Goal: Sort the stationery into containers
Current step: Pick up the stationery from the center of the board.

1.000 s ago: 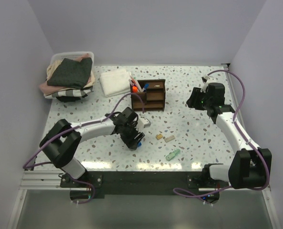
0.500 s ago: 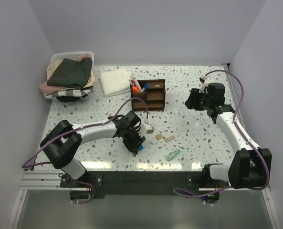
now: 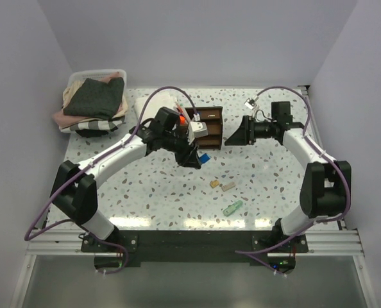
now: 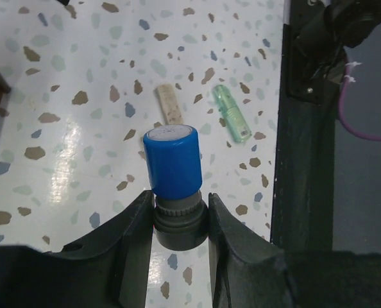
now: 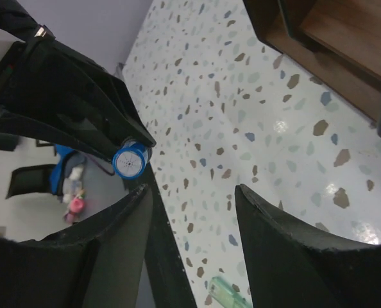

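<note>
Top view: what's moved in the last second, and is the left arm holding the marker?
The left gripper, now shut on the blue-capped marker, swung from the near middle of the table to the front of the organiser. The right gripper, open, moved left to the organiser's right side. Nothing was let go. The tan bits, green bit and organiser stayed put.

Blue-capped marker [image 4: 172,168], apparently clamped between the fingers [image 4: 131,239]

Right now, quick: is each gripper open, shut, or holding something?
Left gripper: closed on the blue-capped marker.
Right gripper: open, holding nothing.
</note>
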`<state>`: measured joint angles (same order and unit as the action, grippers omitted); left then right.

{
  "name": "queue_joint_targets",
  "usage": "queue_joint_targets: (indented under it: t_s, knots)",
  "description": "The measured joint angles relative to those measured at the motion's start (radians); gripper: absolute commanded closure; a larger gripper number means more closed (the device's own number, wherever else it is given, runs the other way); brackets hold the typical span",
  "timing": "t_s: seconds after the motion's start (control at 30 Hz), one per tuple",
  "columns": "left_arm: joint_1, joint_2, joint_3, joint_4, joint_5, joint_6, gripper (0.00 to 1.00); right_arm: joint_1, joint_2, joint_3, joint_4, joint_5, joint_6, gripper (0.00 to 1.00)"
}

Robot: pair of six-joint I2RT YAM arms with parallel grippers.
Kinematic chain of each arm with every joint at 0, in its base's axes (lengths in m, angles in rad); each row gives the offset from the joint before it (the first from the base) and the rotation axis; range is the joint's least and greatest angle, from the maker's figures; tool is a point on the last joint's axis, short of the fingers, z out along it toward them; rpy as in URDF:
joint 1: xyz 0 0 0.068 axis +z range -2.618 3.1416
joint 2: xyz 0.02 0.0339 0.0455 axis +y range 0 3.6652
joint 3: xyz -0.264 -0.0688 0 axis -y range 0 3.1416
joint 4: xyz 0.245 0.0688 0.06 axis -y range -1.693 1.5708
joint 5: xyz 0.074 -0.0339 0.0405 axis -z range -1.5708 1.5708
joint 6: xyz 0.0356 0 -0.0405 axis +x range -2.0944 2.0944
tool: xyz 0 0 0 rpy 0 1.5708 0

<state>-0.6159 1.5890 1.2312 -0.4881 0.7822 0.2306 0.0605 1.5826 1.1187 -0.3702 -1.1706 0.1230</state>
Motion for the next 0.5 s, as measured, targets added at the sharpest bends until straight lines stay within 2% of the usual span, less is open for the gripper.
queue_joint_targets:
  t_s: [0.2,0.5]
  knots:
    - [0.0,0.003,0.024,0.001,0.11,-0.002,1.0,0.026,0.021,0.082,-0.073,-0.103,-0.007,0.4]
    - [0.0,0.027,0.093,0.011,0.124,-0.002,1.0,0.149,0.027,0.149,-0.22,-0.107,-0.11,0.36]
